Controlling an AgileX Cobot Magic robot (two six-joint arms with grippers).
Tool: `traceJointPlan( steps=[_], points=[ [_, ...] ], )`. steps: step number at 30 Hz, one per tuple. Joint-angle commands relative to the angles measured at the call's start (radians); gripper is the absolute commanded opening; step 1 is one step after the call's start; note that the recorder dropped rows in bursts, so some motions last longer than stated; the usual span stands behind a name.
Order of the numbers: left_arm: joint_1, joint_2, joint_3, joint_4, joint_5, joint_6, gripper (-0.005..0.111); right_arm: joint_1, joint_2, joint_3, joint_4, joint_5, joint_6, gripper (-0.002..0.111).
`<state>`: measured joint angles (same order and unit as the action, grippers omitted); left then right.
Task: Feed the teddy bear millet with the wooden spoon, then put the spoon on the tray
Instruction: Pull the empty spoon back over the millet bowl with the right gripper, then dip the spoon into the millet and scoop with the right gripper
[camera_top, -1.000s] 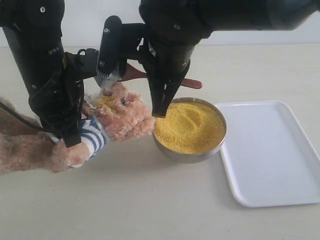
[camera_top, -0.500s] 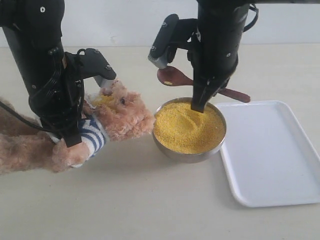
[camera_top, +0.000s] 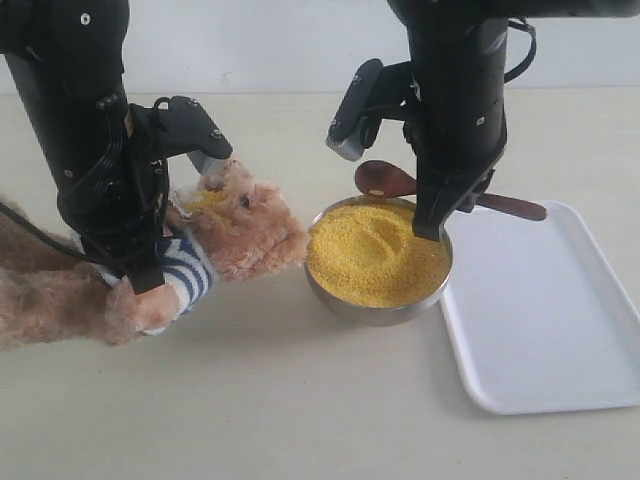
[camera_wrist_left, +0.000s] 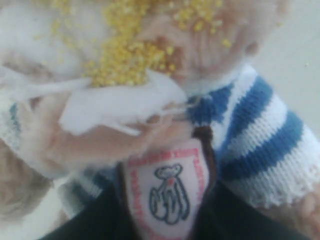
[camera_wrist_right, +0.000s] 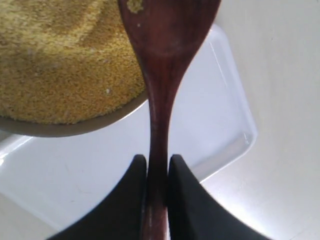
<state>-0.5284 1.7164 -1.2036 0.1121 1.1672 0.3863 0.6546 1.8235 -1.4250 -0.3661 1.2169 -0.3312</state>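
Right wrist view has the right claw (camera_wrist_right: 158, 167) clenched on the handle of the spoon (camera_wrist_right: 161, 75), one finger pressed to each side of the slim stem. The spoon's oval end sticks out ahead of the claw, nearly bare except for a grain or two. Below and ahead of the claw sits the bowl (camera_top: 375, 312) of millet (camera_top: 375, 250). Directly under its fingers, and off to the side away from the bear (camera_top: 250, 225), lies the tray (camera_top: 540, 310).

From the exterior, the spoon hangs level above the counter. Its oval end is over the bowl's far rim and its handle tip is already over the tray's corner.

The left claw (camera_top: 143, 272) is down on the bear's striped chest, the badge showing between its dark fingers, but whether it is gripping I cannot tell. Yellow grains (camera_wrist_left: 130, 55) lie scattered on the bear's muzzle, so the feeding looks done.

The step in hand seems to be the put-down. The next move calls for carrying the spoon further from the bowl until all of it is over the tray. Then the claw should lower it close to the tray floor and release it, keeping it level so it does not catch the low rim or tip out.
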Motion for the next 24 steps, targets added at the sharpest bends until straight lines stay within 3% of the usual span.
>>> traceJointPlan(
  steps=[1, 8, 18, 24],
  points=[
    [-0.003, -0.012, -0.004, 0.0, 0.003, -0.016, 0.004, -0.006, 0.003, 0.001, -0.048, 0.004, 0.044, 0.0],
    [-0.003, -0.012, -0.004, 0.0, 0.0, -0.016, 0.004, -0.006, 0.003, 0.009, -0.052, 0.004, 0.071, 0.0],
    [-0.003, -0.012, -0.004, 0.0, 0.0, -0.016, 0.004, -0.006, 0.003, 0.148, -0.115, 0.004, 0.139, 0.0],
    [-0.003, -0.012, -0.004, 0.0, 0.0, -0.016, 0.004, 0.037, 0.003, 0.148, -0.172, 0.004, 0.176, 0.0]
  ],
)
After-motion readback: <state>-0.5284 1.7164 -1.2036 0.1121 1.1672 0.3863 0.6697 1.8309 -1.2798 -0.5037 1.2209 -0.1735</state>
